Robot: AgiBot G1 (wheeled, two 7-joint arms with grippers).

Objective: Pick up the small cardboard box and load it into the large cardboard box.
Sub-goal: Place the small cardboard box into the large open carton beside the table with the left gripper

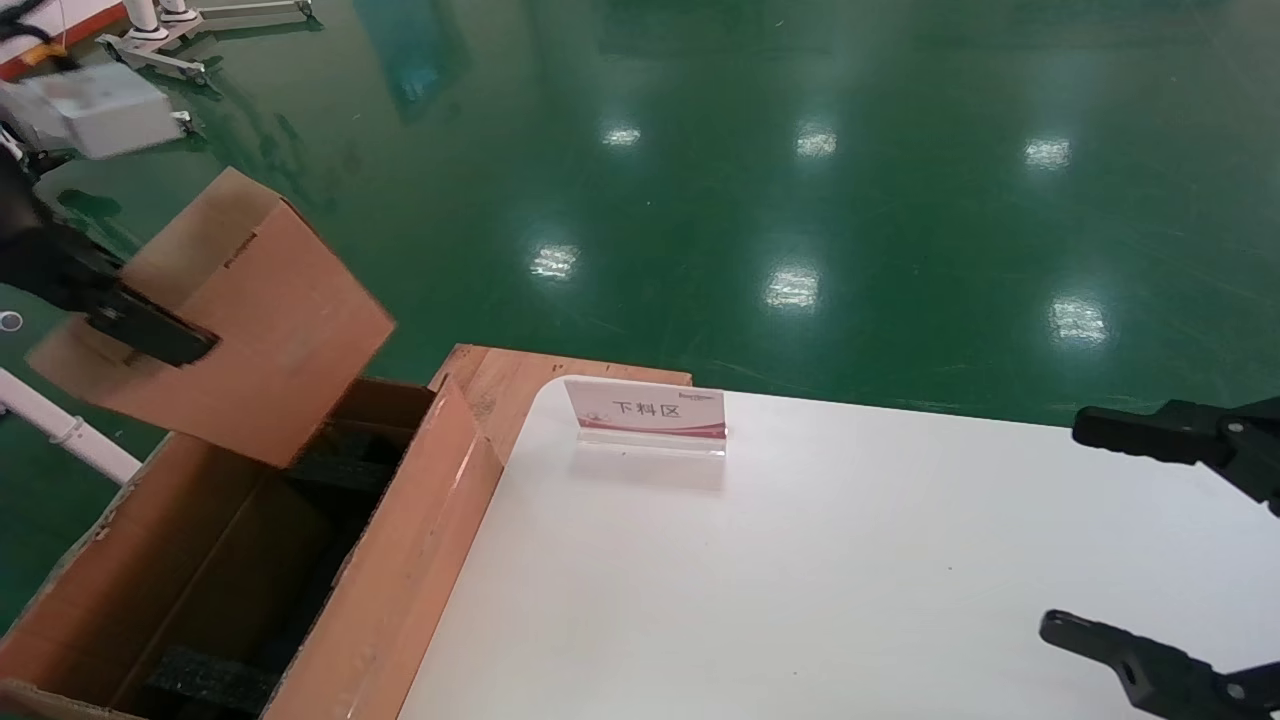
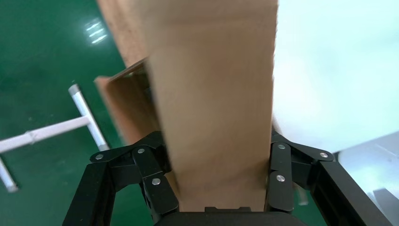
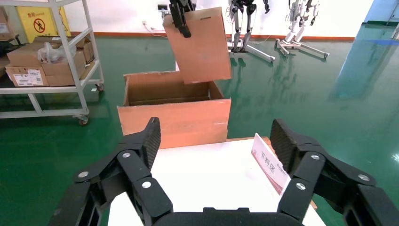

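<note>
Small cardboard box (image 1: 240, 320) hangs in the air over the far end of the large cardboard box (image 1: 400, 560), tilted, with its lower corner dipping just inside the open top. From the head view, the left gripper (image 1: 140, 325) clamps the small box on its left side, one black finger lying flat across the brown face. The large box stands open against the left edge of the white table (image 1: 850, 580), and black foam pads (image 1: 210, 680) show in its dark inside. A small sign stand (image 1: 647, 410) with dark characters sits near the table's far edge. The right gripper (image 1: 1130, 540) hovers over the table's right side, its jaws spread wide and holding nothing.

From the left wrist view, the small cardboard box (image 2: 211, 108) fills the space between the black fingers (image 2: 153, 179), which press on both its sides. A wall of the large box (image 2: 124, 108) shows beyond it, with green floor to one side.

From the right wrist view, the right gripper (image 3: 214, 150) stands open above the table (image 3: 207, 174), with the sign stand (image 3: 268, 162) close by one finger. Farther off, the large cardboard box (image 3: 174, 115) stands open, and the small box (image 3: 200, 44) hangs tilted above it in the left gripper (image 3: 181, 19). A metal shelf rack (image 3: 51, 61) with cartons stands on the floor nearby.
</note>
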